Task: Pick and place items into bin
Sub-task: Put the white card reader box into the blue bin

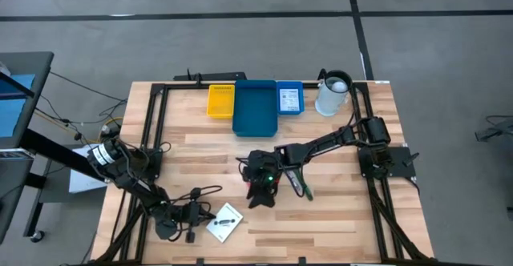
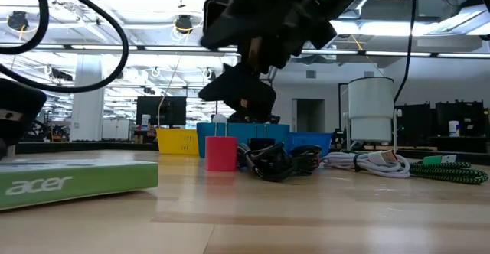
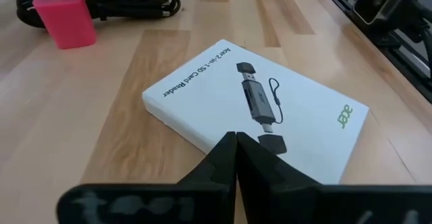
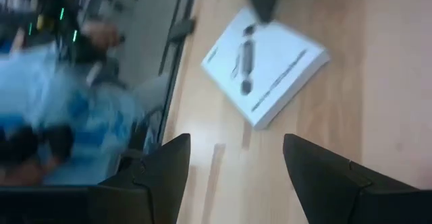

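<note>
My left gripper waits at the near left part of the table. Its two fingers are pressed together, with nothing between them. Their tips hang just over the near edge of the white printed packet, which lies flat on the wood. The packet shows a picture of a small card reader and the green side has the word acer on it. In the high view this packet is near the front edge, just beside the left gripper.

A little farther, near the middle of the table, my right gripper hangs above the wood. Its fingers stand wide apart and I hold nothing in them. In the right wrist view I see the packet beyond them, blurred.

In the low view, the pink-red cube stands upright on the table, and just beside it lies a black coiled cable. More to the side there is a white coiled cable and a green braided cable. In the left wrist view the cube is near the black cable.

At the far edge stand the bins in one row: a yellow bin, a large blue bin and a small blue bin. Next to them, in the far right corner, stands the white jug.
</note>
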